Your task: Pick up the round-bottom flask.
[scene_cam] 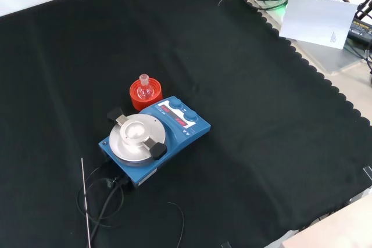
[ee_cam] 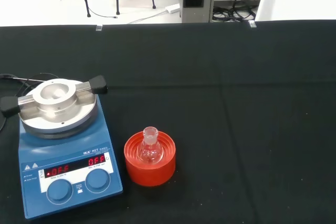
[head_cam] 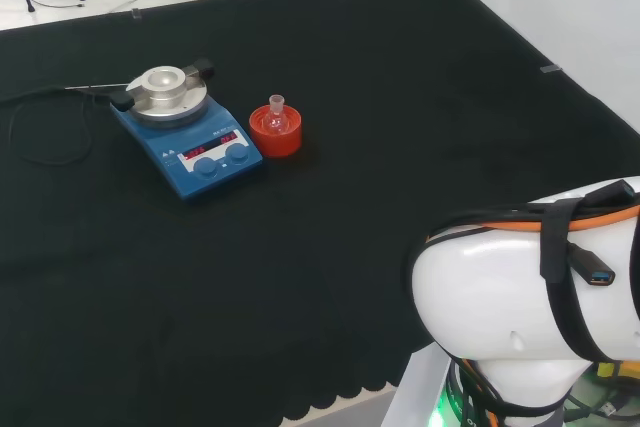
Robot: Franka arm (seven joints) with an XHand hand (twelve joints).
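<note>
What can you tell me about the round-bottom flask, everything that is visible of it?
The round-bottom flask is a small vessel of clear glass with a round bulb and a short neck with a thicker lip. It stands upright, neck up, seated in the hollow of a red ring stand on the black cloth. Whether it holds any liquid cannot be told. In the head view it stands just right of the blue hotplate stirrer, apart from it. Only the stand touches it.

A lab: a blue stirrer plate with red display and two knobs sits beside a small glass flask on a black-clothed bench, cables trailing across the floor behind.
</note>
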